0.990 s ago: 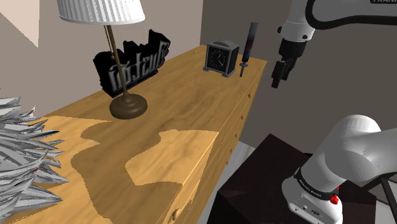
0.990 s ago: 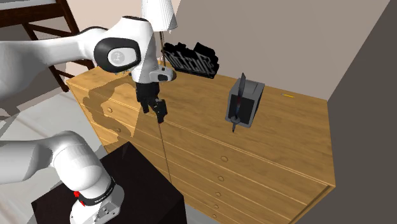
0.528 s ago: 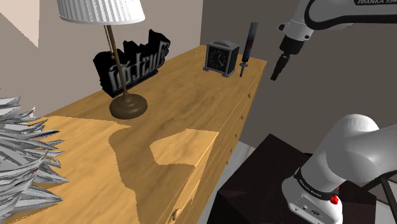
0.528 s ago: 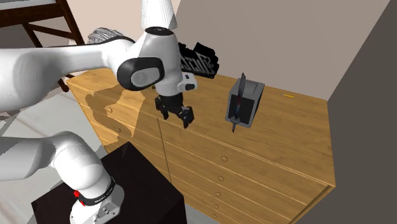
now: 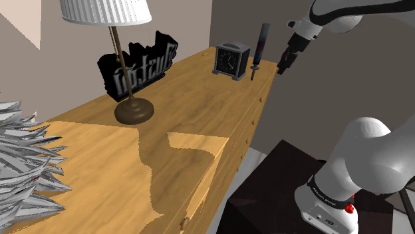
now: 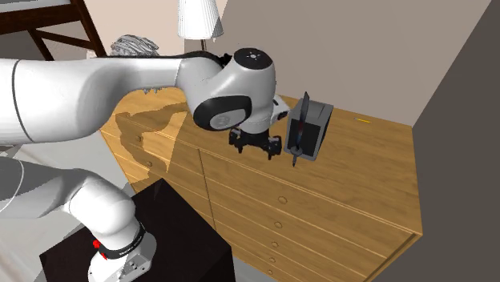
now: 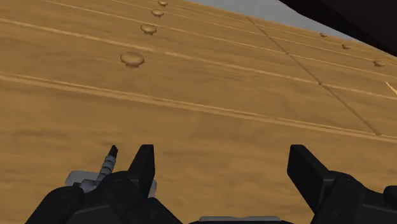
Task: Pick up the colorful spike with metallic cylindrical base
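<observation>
The hand (image 5: pixel 287 63) hangs out in front of the drawer fronts (image 7: pixel 191 83), just off the tabletop's (image 5: pixel 186 100) edge. Its two fingers (image 7: pixel 143 167) stand apart with nothing between them. The spike (image 5: pixel 259 48), dark with blue and red tints, stands nearly upright at that edge, close beside the hand and about level with it, not touching it. A dark clock (image 5: pixel 231 60) sits just past the spike, farther from the hand.
</observation>
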Tool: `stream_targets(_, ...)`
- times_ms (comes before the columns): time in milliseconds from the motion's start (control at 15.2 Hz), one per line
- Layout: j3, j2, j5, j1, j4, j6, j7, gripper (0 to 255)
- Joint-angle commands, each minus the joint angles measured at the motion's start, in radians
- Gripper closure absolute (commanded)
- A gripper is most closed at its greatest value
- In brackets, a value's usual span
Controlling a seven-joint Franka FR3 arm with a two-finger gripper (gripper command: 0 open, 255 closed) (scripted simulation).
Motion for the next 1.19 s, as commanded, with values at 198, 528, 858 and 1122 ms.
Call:
stream_targets(198, -0.272, 0.188, 0.201, 0.218, 0.187, 0.031, -0.327, 0)
stream_targets(528, -0.579, 0.711, 0.807, 0.298, 0.462, -0.196, -0.861, 0)
stream_targets(858, -0.473, 0.878, 0.985, 0.106, 0.571, -0.306, -0.996, 0)
stream_targets(1122, -0.464, 0.892, 1.003, 0.105, 0.532, -0.273, -1.026, 0)
